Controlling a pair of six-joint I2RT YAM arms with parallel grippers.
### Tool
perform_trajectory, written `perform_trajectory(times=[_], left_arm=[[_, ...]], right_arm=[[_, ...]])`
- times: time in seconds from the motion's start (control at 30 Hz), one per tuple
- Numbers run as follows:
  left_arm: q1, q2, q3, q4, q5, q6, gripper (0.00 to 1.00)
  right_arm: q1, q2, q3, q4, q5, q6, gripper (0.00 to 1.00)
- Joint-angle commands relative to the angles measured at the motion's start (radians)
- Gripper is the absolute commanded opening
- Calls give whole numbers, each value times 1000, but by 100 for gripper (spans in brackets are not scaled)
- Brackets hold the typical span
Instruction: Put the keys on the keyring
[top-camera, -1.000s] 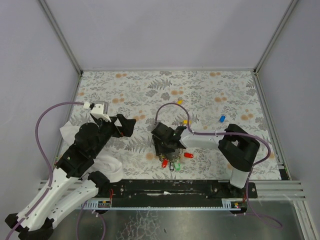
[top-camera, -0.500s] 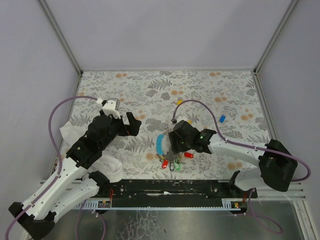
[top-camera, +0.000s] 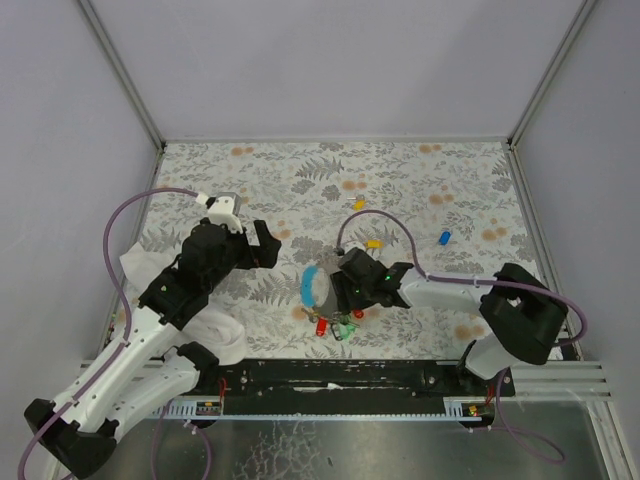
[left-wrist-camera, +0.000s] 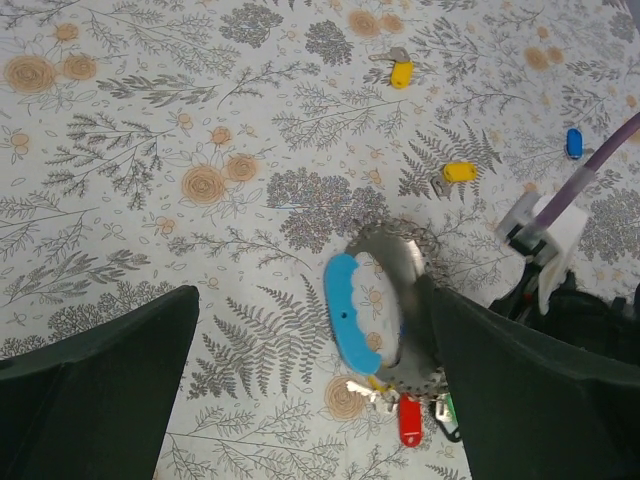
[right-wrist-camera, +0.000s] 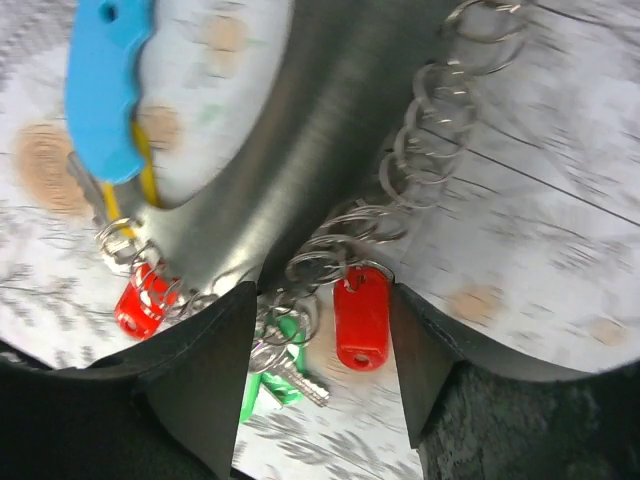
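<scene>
The keyring lies near the table's front middle: a curved grey strap (top-camera: 325, 288) with a light-blue section (top-camera: 308, 287) and several small metal rings. Red keys (top-camera: 320, 325) and a green key (top-camera: 342, 331) hang from it. My right gripper (top-camera: 345, 293) is low over it, with its jaws apart. In the right wrist view they straddle a red key (right-wrist-camera: 360, 316) and the green key (right-wrist-camera: 266, 385), with the strap (right-wrist-camera: 300, 130) just ahead. My left gripper (top-camera: 263, 246) is open and empty, above and to the left. Its view shows the blue section (left-wrist-camera: 350, 315) between its fingers.
Two loose yellow keys (top-camera: 359, 203) (top-camera: 374, 243) and a blue key (top-camera: 444, 238) lie farther back on the floral mat. A white cloth (top-camera: 140, 266) lies at the left under the left arm. The frame's posts and walls enclose the table.
The right arm has swung round and its gripper has settled farther to the right on the keyring. The keyring has slid a little left. The left gripper has come down slightly.
</scene>
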Motion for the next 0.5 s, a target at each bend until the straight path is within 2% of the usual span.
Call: perform_trajectory(times=[0.0,0.2,0.4,0.47], left_arm=[[15,3,30,-8,12,5,100],[19,-2,27,-10,9,5,100],[24,-7,27,-10,13,8,100],[25,-7,28,-9,18,9,100]], right_arm=[[105,116,113,51,-83,38,62],[175,190,248,20,-101,35,62],[177,80,237,-63,-2,-53,61],[166,42,207,-76,48,-93,55]])
